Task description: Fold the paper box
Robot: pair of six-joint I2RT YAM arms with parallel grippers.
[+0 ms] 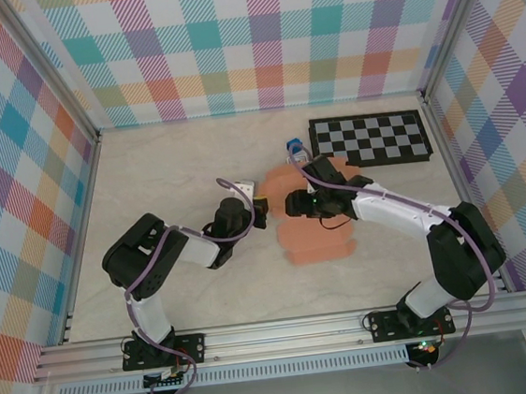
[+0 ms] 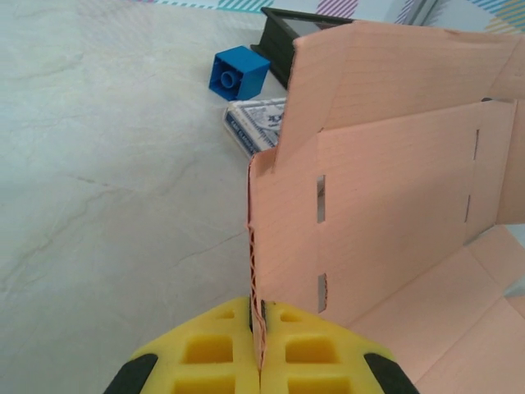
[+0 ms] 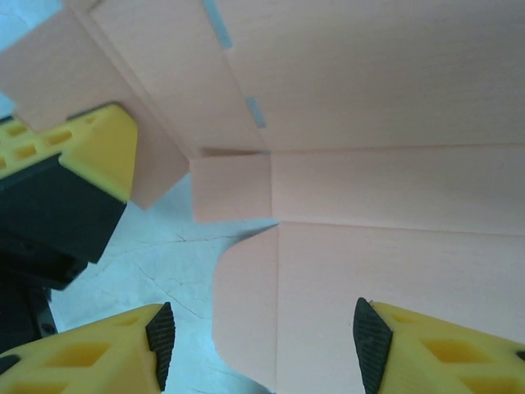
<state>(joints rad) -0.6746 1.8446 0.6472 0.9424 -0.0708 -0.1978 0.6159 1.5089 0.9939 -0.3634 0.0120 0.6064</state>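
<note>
Left tool [image 2: 258,328] pinches one raised flap of the paper box [image 2: 394,205]; right tool [image 3: 262,336] is spread wide over it.
The salmon sheet lies on the tabletop [image 1: 166,169] between the arms, mostly flat: one panel stands up, slots and creases showing, other flaps unfolded. I'd say the folding has barely begun, with walls and tabs left to do.
</note>
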